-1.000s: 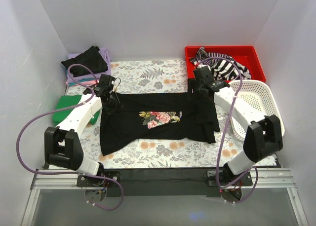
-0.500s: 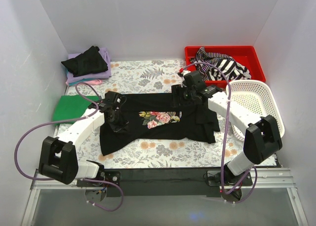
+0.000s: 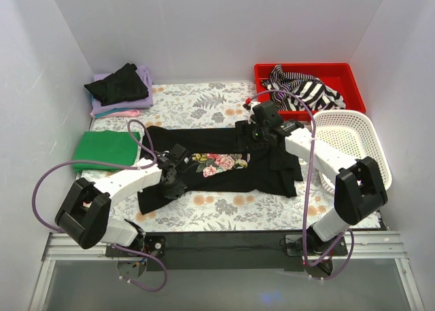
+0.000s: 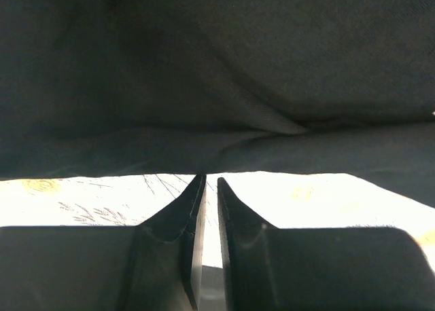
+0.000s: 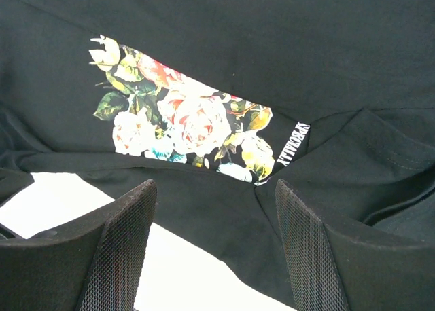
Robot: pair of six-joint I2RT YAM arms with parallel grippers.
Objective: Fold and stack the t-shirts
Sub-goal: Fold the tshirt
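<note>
A black t-shirt (image 3: 224, 178) with a floral chest print (image 3: 219, 163) lies spread across the patterned table cover. My left gripper (image 3: 174, 178) is low over the shirt's left half. In the left wrist view its fingers (image 4: 209, 179) are pinched almost together, and the black cloth (image 4: 217, 73) meets their tips and lies flat on the bright table. My right gripper (image 3: 250, 132) hovers over the shirt's upper right part. In the right wrist view it stands open (image 5: 214, 187), with the floral print (image 5: 183, 124) just ahead and nothing between the fingers.
Folded shirts sit in a stack (image 3: 121, 88) at the back left, black on top of lilac and pink. A green shirt (image 3: 105, 148) lies at the left edge. A red bin (image 3: 340, 72) holds a striped shirt (image 3: 302, 92). A white mesh basket (image 3: 353, 144) stands at the right.
My left gripper has travelled from the shirt's upper left corner toward the near middle, staying pinched. My right gripper has moved left from the right sleeve toward the print.
</note>
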